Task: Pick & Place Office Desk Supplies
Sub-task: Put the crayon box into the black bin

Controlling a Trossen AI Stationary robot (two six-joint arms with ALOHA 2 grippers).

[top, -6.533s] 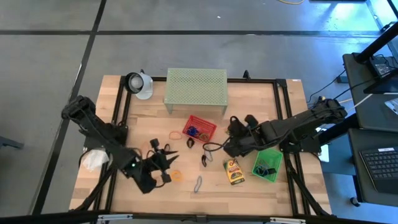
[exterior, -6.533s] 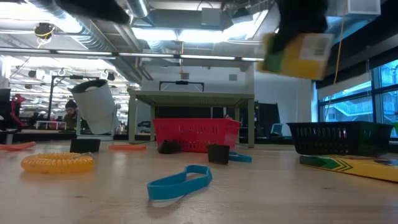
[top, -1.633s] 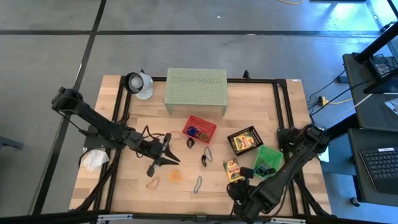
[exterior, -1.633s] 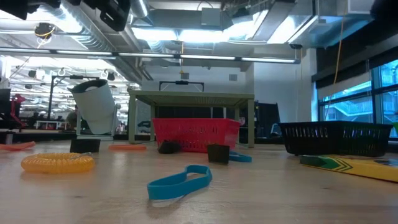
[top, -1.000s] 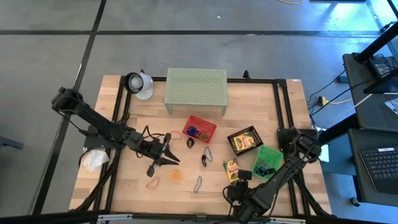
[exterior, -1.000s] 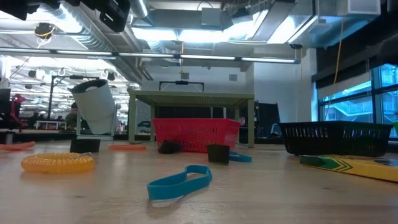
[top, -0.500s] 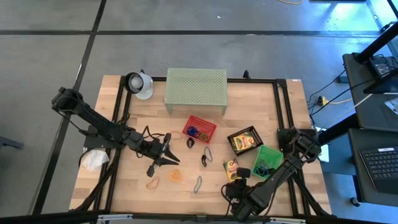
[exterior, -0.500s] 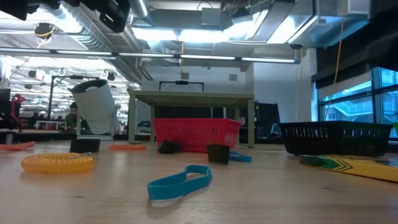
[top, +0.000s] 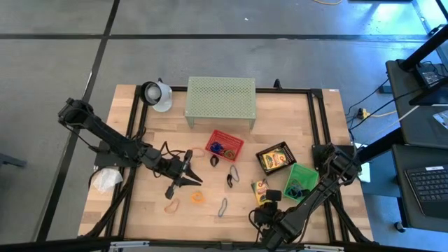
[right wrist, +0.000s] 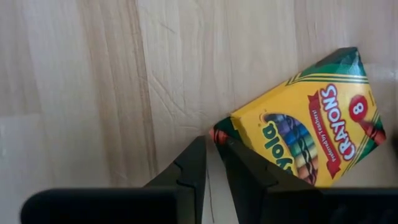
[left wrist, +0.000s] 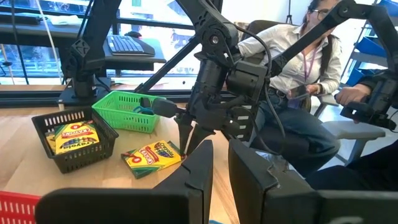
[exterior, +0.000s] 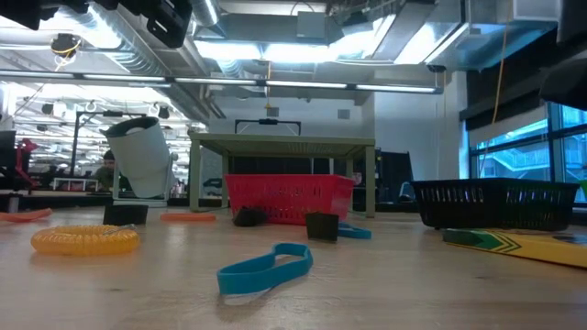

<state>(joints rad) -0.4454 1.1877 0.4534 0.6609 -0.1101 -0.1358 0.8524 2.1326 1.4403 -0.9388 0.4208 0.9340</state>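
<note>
A pale green perforated shelf [top: 220,99] stands beside a white cup [top: 157,95].

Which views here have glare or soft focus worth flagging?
Low view: ceiling lights blow out, and the blue loop up close looks soft. Left wrist view: bright windows behind. Right wrist view: crayon box print is sharp, lit evenly. High view: even light.

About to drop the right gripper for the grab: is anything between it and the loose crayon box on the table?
Nothing visible. The right gripper hangs directly over the crayon box, fingers nearly together above its corner, with only bare table around.
</note>
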